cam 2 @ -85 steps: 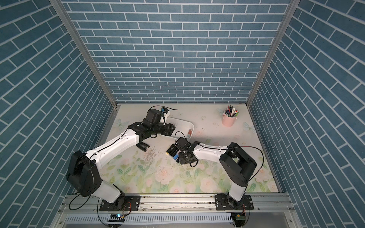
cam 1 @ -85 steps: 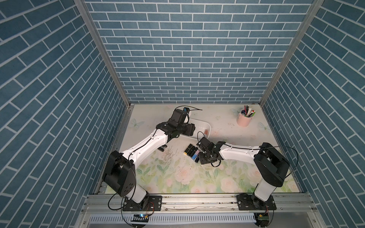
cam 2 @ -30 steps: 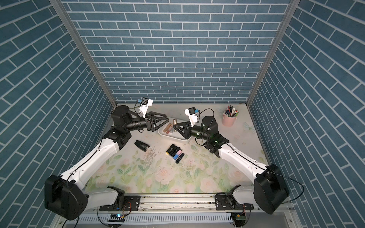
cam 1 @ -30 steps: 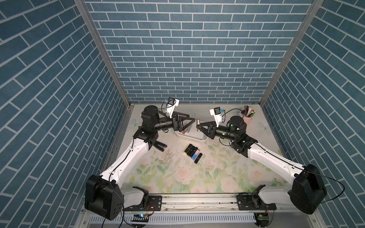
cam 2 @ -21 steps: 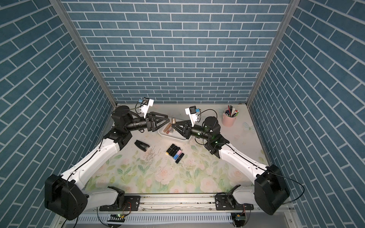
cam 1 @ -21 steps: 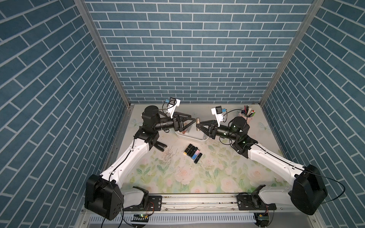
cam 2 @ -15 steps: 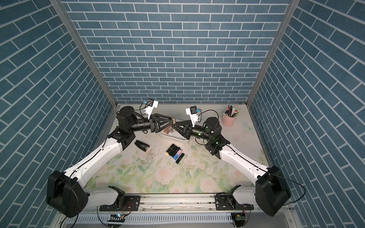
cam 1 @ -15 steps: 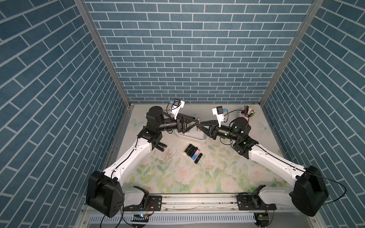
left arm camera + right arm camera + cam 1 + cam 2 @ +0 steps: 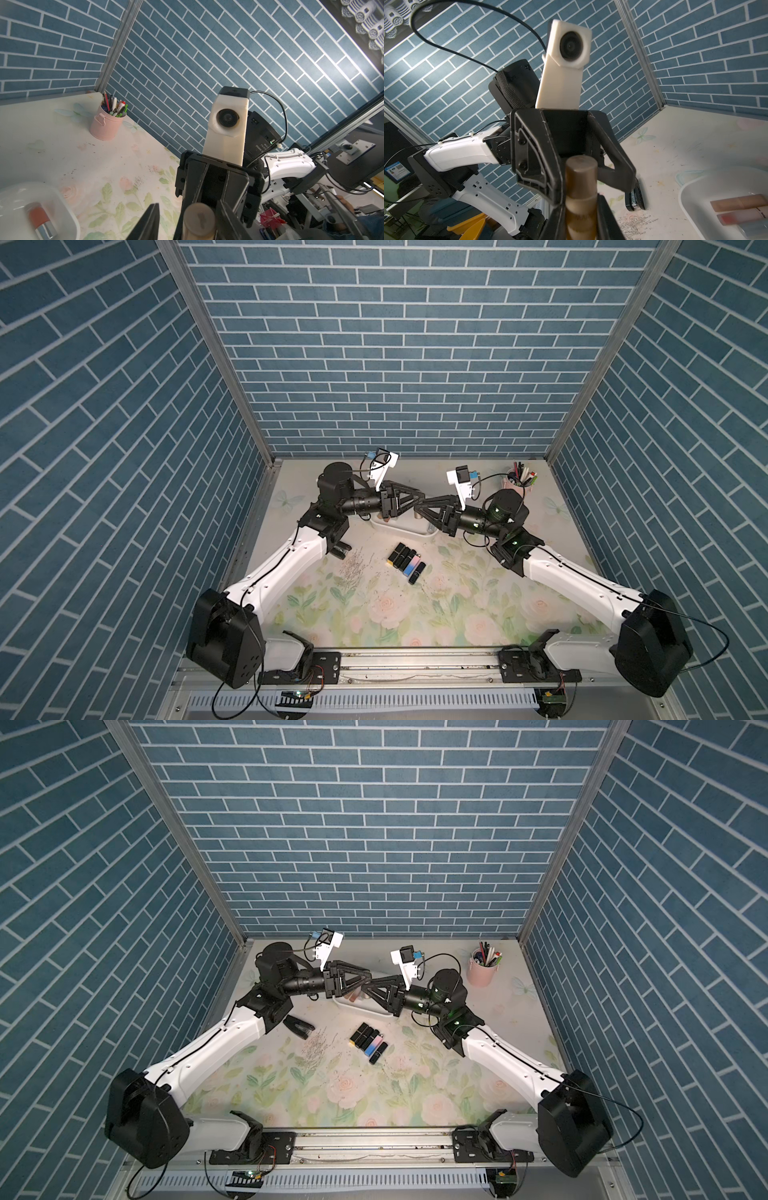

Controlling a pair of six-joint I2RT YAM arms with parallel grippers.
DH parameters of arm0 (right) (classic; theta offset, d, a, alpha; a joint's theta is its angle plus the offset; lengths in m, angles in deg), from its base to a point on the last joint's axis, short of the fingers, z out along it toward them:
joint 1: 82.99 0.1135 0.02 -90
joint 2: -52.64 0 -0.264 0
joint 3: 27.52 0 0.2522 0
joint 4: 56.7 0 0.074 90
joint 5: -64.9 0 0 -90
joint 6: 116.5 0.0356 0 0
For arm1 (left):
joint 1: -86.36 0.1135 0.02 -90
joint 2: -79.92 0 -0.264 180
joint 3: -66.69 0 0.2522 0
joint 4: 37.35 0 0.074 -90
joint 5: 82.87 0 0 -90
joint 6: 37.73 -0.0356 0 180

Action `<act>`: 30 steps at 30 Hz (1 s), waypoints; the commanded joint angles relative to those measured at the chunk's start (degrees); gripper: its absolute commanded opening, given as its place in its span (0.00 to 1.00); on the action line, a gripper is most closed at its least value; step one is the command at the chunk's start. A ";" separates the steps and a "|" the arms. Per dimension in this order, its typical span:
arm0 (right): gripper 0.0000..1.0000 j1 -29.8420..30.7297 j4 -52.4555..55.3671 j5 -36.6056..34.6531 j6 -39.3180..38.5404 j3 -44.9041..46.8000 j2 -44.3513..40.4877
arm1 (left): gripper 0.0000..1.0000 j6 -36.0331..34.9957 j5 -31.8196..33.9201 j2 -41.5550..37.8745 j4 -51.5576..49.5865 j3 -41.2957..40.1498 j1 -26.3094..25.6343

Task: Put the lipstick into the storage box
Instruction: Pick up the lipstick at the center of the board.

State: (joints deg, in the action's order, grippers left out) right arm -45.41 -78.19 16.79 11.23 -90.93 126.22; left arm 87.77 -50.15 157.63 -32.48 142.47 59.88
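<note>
Lettering on the lipstick [image 9: 581, 187] is unreadable. The right gripper [image 9: 580, 224] clamps it roughly upright above the storage box [image 9: 399, 529], one end pointing up. The left gripper [image 9: 188, 224] stands partly open around that end.

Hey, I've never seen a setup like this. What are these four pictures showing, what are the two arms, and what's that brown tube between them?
These are two robot arms mounted at the front of a flowered table, each ending in a two-fingered gripper. Two pictures look down from overhead, nearly the same view; the other two come from a camera on each wrist, so each shows the opposite arm close up. The right gripper is clamped on a bronze lipstick. The left gripper has its jaws either side of the tube's free end, with a gap showing. Under them sits the white storage box, holding other tubes. A row of lipsticks lies on the table, and a pink pen cup stands at the back.
</note>
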 commanded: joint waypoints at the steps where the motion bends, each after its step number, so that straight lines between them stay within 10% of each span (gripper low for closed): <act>1: 0.11 0.11 -2.33 0.89 1.29 0.41 -1.68 | 0.40 -0.46 -0.55 0.44 1.33 1.61 -0.33; 14: 0.17 0.11 -2.34 -0.71 1.02 0.06 -1.51 | 0.00 -1.27 -2.75 0.97 -0.37 1.43 -0.42; 22: 0.52 -0.10 0.92 -1.29 -1.38 -2.33 -1.76 | 0.00 -4.06 -2.41 1.36 -4.75 2.69 -0.46; 30: 0.67 -2.12 10.18 -5.27 -5.61 -0.57 -6.40 | 0.00 -12.19 5.81 5.27 -20.78 9.71 -0.02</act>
State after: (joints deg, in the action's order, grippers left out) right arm -46.48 -72.09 14.62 8.96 -91.41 123.32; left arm 80.67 -48.55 161.00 -44.74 148.94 59.62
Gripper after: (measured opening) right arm 0.662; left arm 0.240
